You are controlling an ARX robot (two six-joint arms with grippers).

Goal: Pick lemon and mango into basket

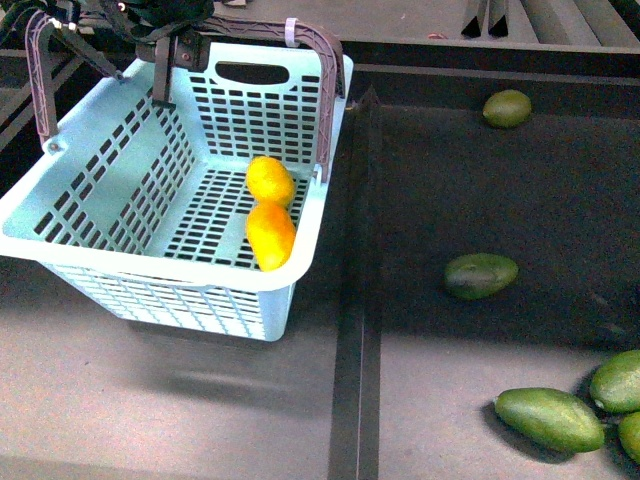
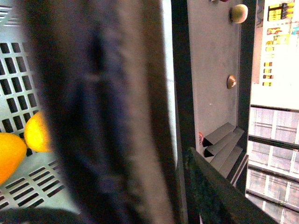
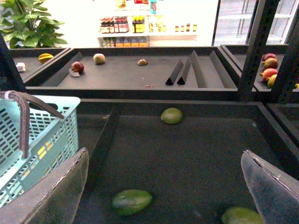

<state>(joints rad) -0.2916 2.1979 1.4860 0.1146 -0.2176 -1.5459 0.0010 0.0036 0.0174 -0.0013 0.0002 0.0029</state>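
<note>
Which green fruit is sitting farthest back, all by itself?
The green fruit at the back of the dark tray, far from the rest. The other green ones lie closer to the front, most bunched in the corner.

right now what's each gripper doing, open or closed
Left gripper: closed on the basket's handle, basket tilted.
Right gripper: open, empty, above the dark green fruit.
</note>
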